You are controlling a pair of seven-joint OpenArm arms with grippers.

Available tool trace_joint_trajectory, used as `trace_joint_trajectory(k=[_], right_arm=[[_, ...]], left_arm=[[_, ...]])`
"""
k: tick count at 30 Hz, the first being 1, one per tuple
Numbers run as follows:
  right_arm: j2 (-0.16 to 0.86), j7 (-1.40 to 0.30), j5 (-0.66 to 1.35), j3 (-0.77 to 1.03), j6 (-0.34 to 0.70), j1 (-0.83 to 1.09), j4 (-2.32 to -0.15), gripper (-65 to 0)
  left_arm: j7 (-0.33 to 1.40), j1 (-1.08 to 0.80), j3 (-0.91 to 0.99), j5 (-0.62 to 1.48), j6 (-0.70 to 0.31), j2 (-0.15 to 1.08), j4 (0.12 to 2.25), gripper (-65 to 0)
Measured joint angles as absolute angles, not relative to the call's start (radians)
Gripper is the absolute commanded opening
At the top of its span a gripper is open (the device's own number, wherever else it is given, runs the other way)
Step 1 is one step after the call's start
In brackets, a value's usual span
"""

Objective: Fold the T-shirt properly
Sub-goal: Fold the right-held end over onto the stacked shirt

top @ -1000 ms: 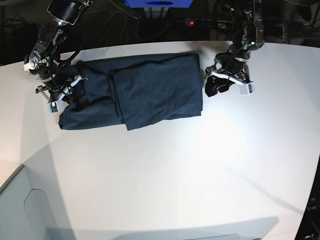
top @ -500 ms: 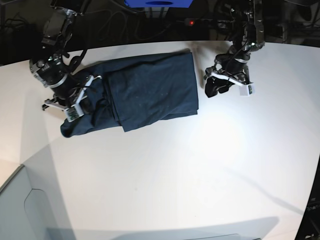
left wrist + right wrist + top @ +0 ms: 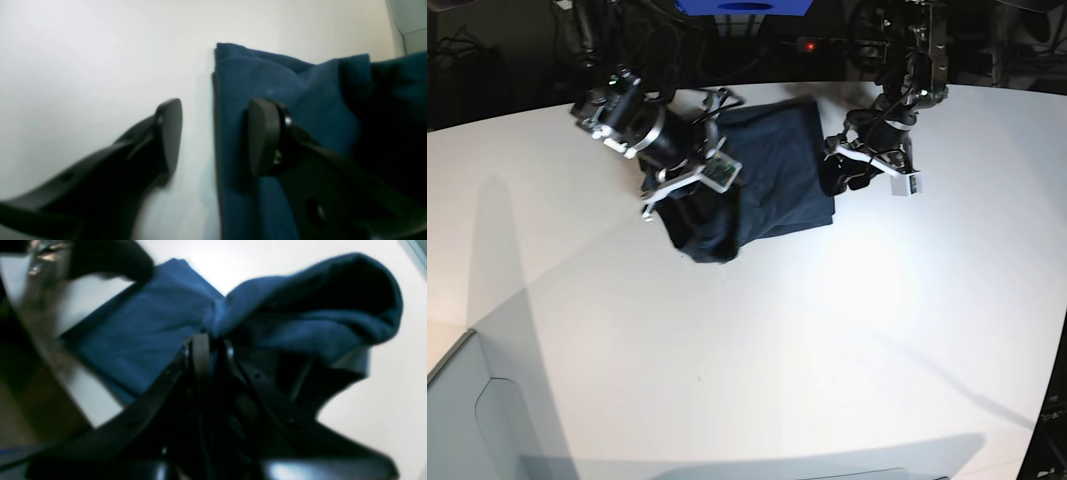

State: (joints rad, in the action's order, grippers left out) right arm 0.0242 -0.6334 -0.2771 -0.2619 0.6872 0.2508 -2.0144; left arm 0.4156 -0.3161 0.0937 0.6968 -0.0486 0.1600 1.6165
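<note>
Now right hand (image 3: 208, 350) pinches the T-shirt (image 3: 772, 185), lifted

Cloth on a smooth table

The T-shirt (image 3: 772, 185) is soft, matt navy cloth; the table (image 3: 757, 350) is smooth, matt white; the left gripper's fingers (image 3: 168, 133) look like smooth black plastic.

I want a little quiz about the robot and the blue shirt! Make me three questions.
1. True or false: the right claw is shut on the dark navy-blue cloth T-shirt.
2. Are the left claw's jaws open or shut?
3. The T-shirt lies on: A) white table B) blue box C) floor.

Key: 1 true; 2 open, straddling the shirt's edge; 3 A.
</note>
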Motion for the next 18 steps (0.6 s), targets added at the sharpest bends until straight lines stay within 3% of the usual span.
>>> trace_joint_trajectory(k=[5, 18], right_arm=[[-0.007, -0.624, -0.335, -0.368, 0.687, 0.244, -1.947, -64.9], [-0.126, -0.628, -0.333, -0.373, 0.687, 0.184, -1.818, -64.8]], left_arm=[[0.414, -0.324, 0.099, 0.696, -0.041, 0.162, 1.616, -34.1], [0.408, -0.336, 0.097, 0.700, -0.042, 0.161, 1.618, -34.1]])
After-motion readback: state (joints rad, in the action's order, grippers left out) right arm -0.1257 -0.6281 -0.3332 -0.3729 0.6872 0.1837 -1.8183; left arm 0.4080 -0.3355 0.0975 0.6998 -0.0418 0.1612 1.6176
